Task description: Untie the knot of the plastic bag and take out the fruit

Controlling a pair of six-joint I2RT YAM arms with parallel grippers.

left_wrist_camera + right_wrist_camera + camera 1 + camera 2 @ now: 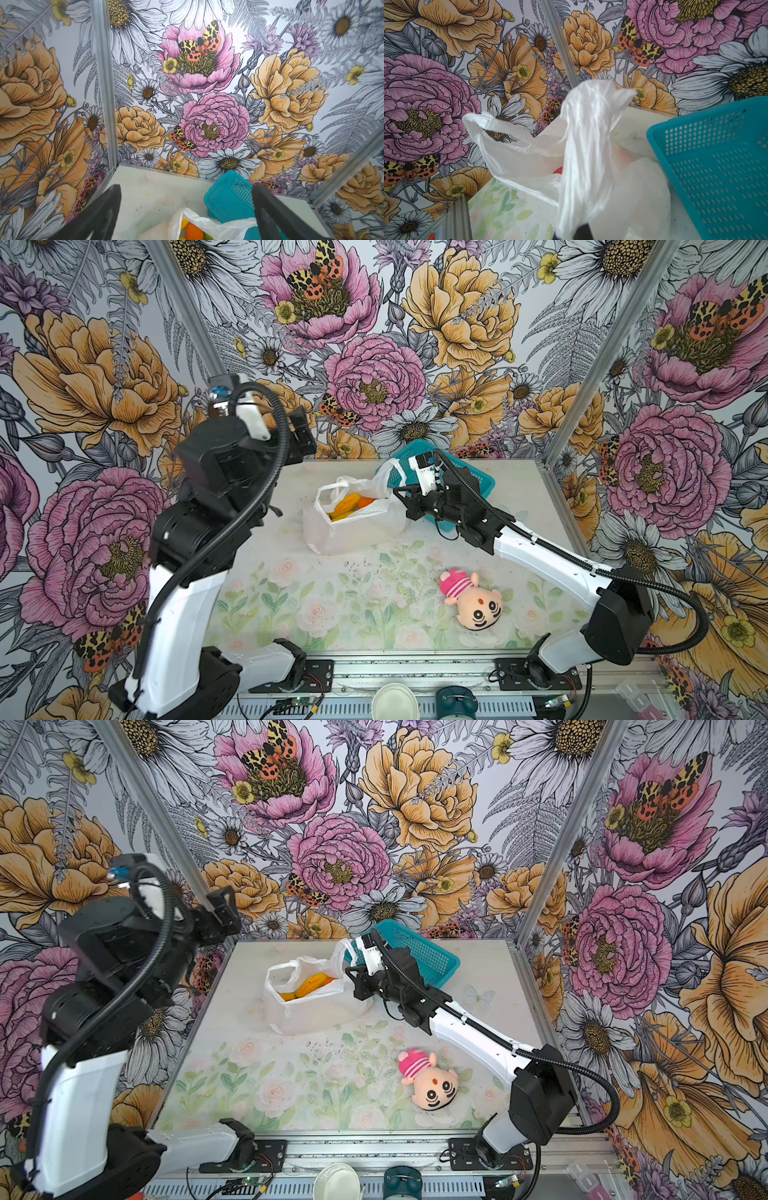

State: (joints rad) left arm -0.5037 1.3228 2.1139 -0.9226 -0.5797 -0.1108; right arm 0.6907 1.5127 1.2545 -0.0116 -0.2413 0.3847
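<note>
The white plastic bag (353,531) (311,1013) lies at the middle back of the table with its mouth gaping. Yellow and orange fruit (349,504) (309,984) (194,231) show inside. The knot is out of view; the two handle loops stand apart. My right gripper (401,497) (353,977) (581,232) is shut on the bag's right handle strip (587,145), which rises from its jaws. My left gripper (301,433) (222,909) (186,187) hangs high, to the left of the bag, open, with nothing between its fingers.
A teal basket (482,481) (432,957) (228,197) (716,166) leans at the back right, just behind the right gripper and touching the bag. A pink-clothed plush doll (473,599) (432,1081) lies at the front right. Flowered walls close in three sides.
</note>
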